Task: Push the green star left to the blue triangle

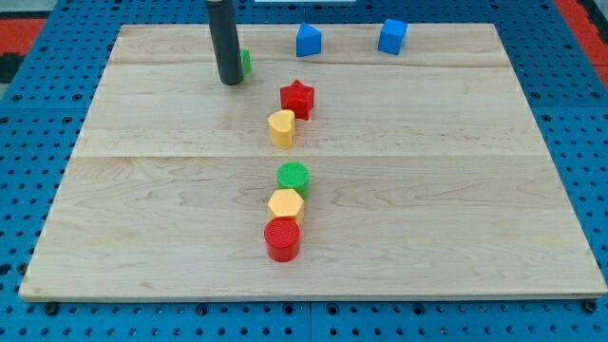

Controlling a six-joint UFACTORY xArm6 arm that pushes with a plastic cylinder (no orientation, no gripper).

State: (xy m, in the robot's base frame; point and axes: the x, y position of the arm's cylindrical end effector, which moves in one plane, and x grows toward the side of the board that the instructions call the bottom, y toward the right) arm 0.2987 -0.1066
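Observation:
The green star (246, 63) lies near the view's top, left of centre, and is mostly hidden behind my rod; only its right edge shows. My tip (231, 83) rests on the board at the star's left side, touching or nearly touching it. The blue triangle (308, 40) sits at the board's top edge, to the right of the star and a little above it.
A blue cube (392, 36) sits at the top right. A red star (297, 98) and a yellow heart (281, 128) lie mid-board. Below them a green cylinder (294, 177), a yellow hexagon (285, 204) and a red cylinder (282, 238) form a column on the wooden board (456, 190).

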